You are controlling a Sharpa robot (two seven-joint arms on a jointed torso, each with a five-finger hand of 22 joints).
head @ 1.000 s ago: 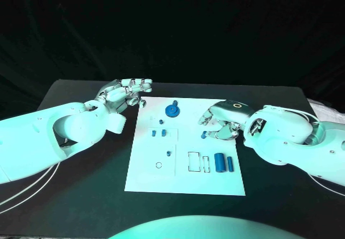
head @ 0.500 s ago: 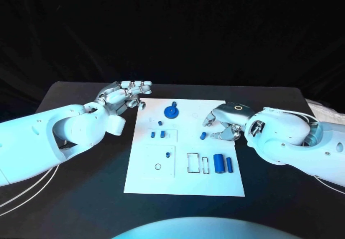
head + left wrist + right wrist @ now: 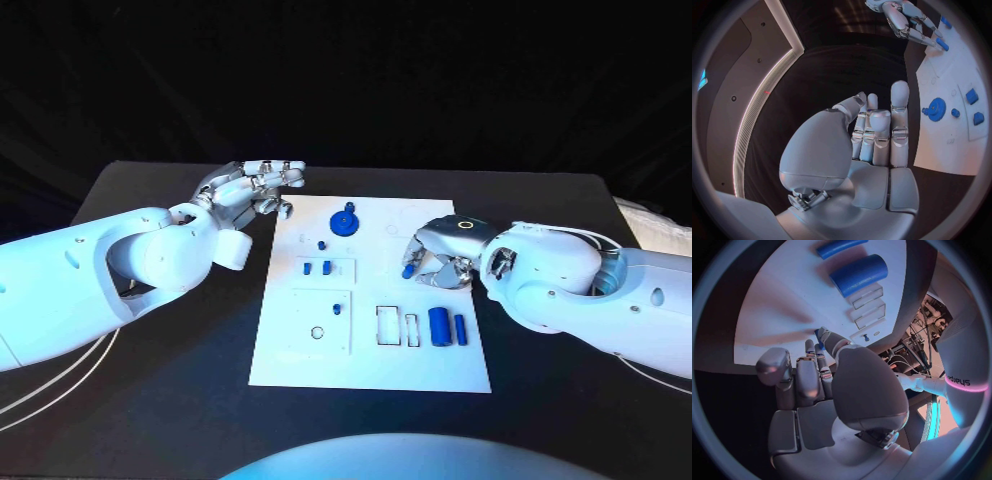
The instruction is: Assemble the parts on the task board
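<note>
At the middle of the black bench (image 3: 173,400) lies the task board (image 3: 368,365), a white rectangular plate whose long axis runs from twelve o'clock to six o'clock in the head view. Toward its twelve o'clock end sits a blue gear (image 3: 345,222), round and toothed, with a small stub at its far side. Below it, at about ten o'clock from the board's middle, two small blue blocks (image 3: 319,267) sit side by side in a shallow square outline. A tiny blue peg (image 3: 336,309) stands in a raised square panel toward eight o'clock. Near five o'clock lie a thick blue cylinder (image 3: 438,327) and a thin blue pin (image 3: 460,329), parallel, both with their long axes pointing twelve to six; just beside them at their nine o'clock side are two empty rectangular slots (image 3: 400,326).

The right hand (image 3: 440,255) rests over the board's three o'clock edge, its fingers curled down and reaching around a small blue part (image 3: 410,266), not yet gripping it; the right wrist view shows the blue piece (image 3: 822,335) between the fingertips, resting on the white plate. The part's shape is too small to tell.

The left hand (image 3: 257,186) hovers off the board's eleven o'clock corner, holding nothing, its fingers straight and close together (image 3: 874,131), the thumb folded across the palm.
</note>
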